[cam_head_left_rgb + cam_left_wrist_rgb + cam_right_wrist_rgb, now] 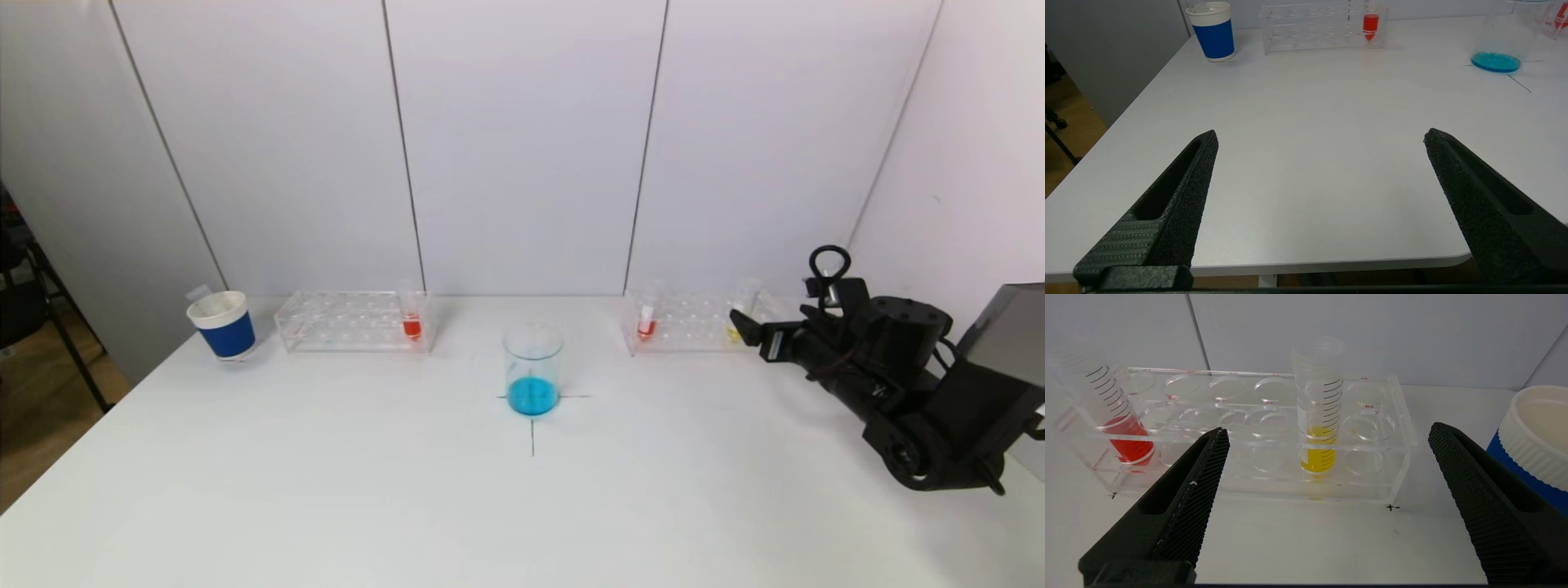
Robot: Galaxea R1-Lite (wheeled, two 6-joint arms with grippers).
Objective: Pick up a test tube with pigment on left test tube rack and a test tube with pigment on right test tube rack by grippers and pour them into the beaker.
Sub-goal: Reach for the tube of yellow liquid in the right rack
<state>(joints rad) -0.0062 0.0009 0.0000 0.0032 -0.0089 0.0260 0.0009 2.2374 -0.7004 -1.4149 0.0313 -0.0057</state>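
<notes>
White table (326, 490), blue cup (222, 325) beside rack (351, 321).

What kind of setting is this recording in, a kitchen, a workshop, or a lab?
Most likely a mock chemistry-lab bench: clear test tube racks holding graduated tubes of red and yellow pigment, and a glass beaker of blue liquid on a white table before plain partition panels.

Beaker (532, 369) upright mid-desk, blue liquid at bottom. Left rack (353, 321) holds one red tube (411, 317) at its inner end. Right rack (702, 322) in front of me: red tube (1120, 424) tilted, yellow tube (1318, 412) upright.
</notes>
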